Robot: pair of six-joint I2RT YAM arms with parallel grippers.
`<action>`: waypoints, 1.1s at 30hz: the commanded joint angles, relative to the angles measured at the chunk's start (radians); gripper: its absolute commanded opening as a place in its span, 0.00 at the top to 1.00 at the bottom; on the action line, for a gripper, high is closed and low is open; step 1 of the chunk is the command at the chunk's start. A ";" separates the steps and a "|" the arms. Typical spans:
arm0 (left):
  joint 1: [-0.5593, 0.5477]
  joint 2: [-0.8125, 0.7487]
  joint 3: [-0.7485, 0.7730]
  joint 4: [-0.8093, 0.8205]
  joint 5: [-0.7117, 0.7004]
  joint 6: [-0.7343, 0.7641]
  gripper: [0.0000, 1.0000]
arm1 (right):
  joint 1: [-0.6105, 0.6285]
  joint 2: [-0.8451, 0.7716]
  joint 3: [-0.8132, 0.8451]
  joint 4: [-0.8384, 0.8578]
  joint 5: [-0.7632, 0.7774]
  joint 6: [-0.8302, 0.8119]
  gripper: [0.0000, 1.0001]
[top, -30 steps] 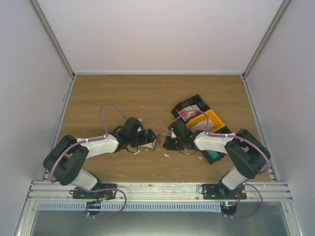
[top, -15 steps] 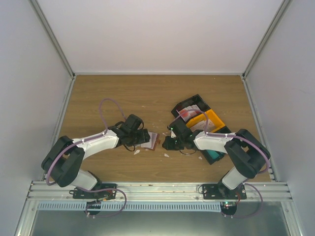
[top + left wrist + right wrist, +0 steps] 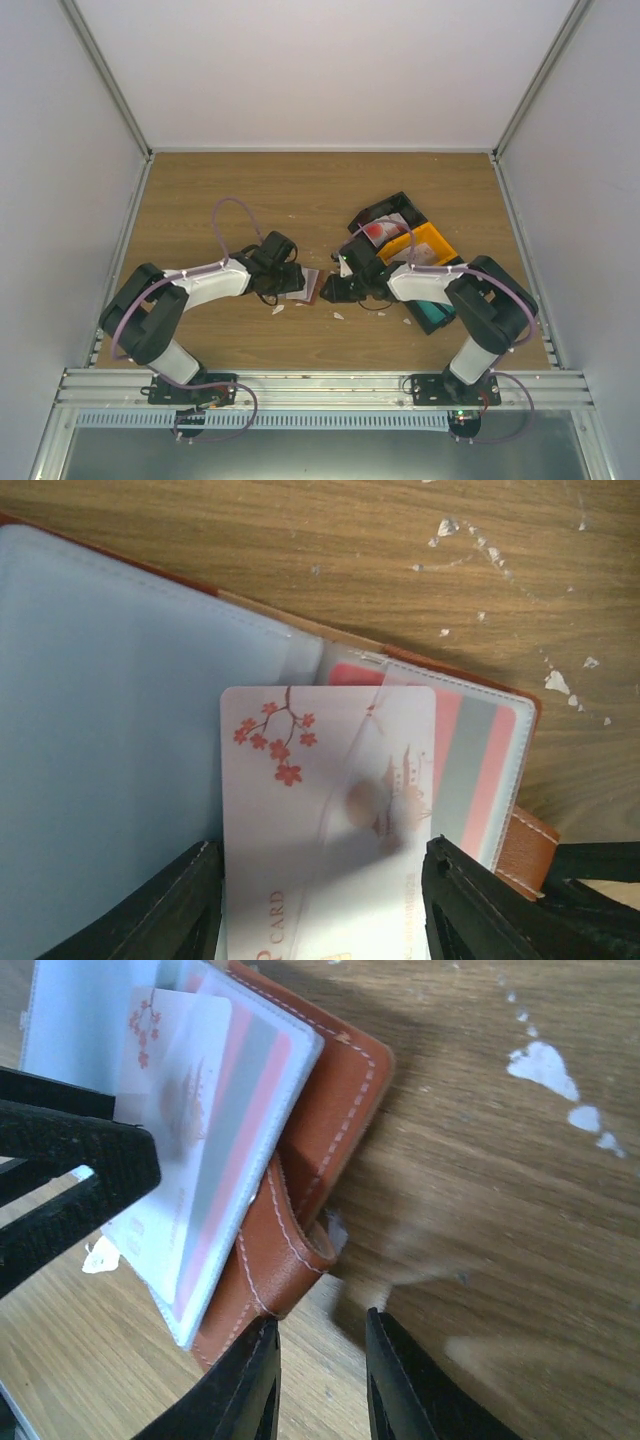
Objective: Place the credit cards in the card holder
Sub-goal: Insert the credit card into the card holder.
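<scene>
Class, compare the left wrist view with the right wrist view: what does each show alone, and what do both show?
Left wrist only: most of the holder's blue-grey inner face, and the blossom card between the fingers of the left hand. Right wrist only: the right hand just below the holder's strap. Both: the holder's brown outer cover and strap, the card's end under the clear slot, a red card behind it, and white scraps on the table.

Overhead view; both wrist close-ups on card holder (image 3: 110,730)
</scene>
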 commanded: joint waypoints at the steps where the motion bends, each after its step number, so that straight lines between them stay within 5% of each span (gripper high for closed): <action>1: 0.007 0.026 0.012 0.051 0.019 0.032 0.44 | 0.000 0.049 0.022 -0.003 -0.013 -0.030 0.75; 22: 0.010 0.069 0.049 0.131 0.166 0.211 0.47 | -0.005 0.081 0.067 -0.051 0.048 -0.059 0.80; 33: 0.036 -0.040 0.082 0.086 0.159 0.212 0.29 | -0.055 -0.203 0.125 -0.283 0.211 -0.137 0.65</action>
